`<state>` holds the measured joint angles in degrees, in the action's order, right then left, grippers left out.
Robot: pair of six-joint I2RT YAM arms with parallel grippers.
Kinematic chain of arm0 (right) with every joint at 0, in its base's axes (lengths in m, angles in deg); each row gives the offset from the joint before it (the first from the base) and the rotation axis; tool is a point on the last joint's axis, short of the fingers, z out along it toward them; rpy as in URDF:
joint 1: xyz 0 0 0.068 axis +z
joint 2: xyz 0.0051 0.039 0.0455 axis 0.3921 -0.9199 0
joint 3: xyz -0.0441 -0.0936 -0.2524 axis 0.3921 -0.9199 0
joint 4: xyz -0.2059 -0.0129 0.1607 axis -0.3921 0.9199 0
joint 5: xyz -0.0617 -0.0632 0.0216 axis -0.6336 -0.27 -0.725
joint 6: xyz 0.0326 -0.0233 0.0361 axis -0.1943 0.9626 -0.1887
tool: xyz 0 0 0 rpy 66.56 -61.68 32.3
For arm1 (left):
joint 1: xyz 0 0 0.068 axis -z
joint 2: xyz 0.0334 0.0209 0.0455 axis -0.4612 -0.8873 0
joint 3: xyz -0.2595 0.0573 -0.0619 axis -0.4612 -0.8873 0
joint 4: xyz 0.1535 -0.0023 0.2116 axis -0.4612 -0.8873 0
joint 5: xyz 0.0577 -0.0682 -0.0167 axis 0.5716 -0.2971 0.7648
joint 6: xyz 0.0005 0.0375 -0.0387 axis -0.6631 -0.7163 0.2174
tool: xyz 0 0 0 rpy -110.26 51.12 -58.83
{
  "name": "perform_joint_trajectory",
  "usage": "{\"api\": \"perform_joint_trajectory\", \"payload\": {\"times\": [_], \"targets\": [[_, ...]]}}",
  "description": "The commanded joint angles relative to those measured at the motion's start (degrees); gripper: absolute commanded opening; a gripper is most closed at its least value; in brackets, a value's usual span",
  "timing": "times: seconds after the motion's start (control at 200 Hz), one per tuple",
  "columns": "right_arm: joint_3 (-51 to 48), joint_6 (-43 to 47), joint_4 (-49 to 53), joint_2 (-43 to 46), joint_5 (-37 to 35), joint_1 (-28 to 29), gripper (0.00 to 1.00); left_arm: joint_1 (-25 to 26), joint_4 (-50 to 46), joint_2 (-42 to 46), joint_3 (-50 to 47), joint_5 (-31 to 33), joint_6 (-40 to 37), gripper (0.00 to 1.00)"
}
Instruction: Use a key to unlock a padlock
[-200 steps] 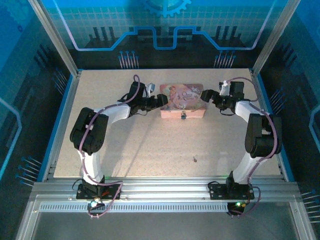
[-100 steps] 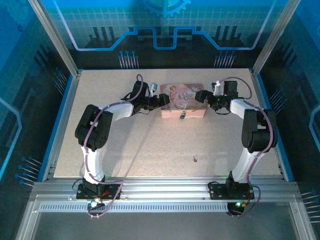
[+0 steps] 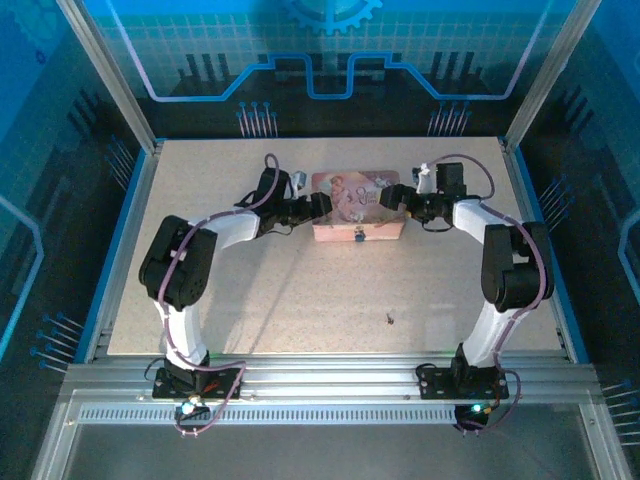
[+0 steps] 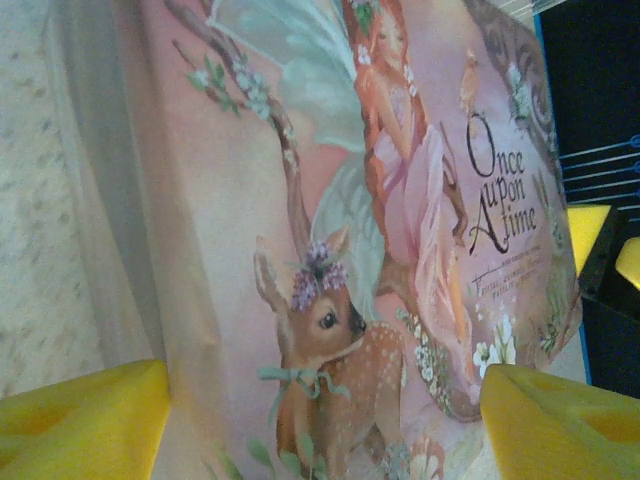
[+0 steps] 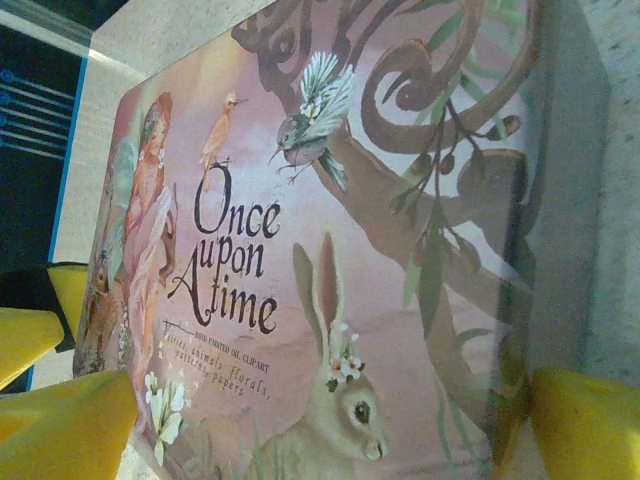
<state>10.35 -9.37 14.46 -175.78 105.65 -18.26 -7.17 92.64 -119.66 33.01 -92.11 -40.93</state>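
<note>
Your tiny dark-bluish padlock with its thin silvery shackle (image 3: 357, 237) hangs at the front face of the pink illustrated rectangular box (image 3: 350, 195), just above the centre of the overhead frame. The very small, thin, dark metal key (image 3: 388, 320) lies alone on the speckled beige table (image 3: 250, 290), lower and slightly right, well apart from both arms. The left gripper (image 3: 322, 207) sits at the box's left end and the right gripper (image 3: 388, 197) at its right end. Each wrist view shows yellow fingers (image 4: 80, 420) spread wide, clasping nothing.

Expect the key to be light, stiff and slick, lying flat (it is too small here to tell which end is the head). Pinch it by the broader end, low to the surface. The padlock is likely light and free to swing, so steady its body, not the shackle.
</note>
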Motion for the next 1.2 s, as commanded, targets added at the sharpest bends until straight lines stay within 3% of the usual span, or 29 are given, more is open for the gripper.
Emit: {"api": "perform_joint_trajectory", "payload": {"times": [0.0,0.345,0.695,0.96,1.196], "targets": [[-1.48,-0.20,-0.28,3.35,5.85,4.95,1.00,1.06,0.32,5.06,-3.87,-2.27,0.27,0.82],[-3.82,-0.37,-2.46,4.19,5.10,11.85,1.00,1.01,-5.65,18.77,-16.09,1.05,0.72,0.83],[0.56,-1.70,-4.53,-1.50,5.61,16.80,1.00,0.93,-14.82,30.65,-22.42,6.04,1.10,0.87],[1.51,-1.47,-0.46,-0.94,-7.23,17.60,1.00,-0.03,-19.31,33.07,-22.49,10.25,0.48,0.90],[0.21,0.30,6.51,5.49,-19.98,15.97,1.00,-0.66,-23.54,39.34,-22.31,14.46,-1.79,0.95]]}}
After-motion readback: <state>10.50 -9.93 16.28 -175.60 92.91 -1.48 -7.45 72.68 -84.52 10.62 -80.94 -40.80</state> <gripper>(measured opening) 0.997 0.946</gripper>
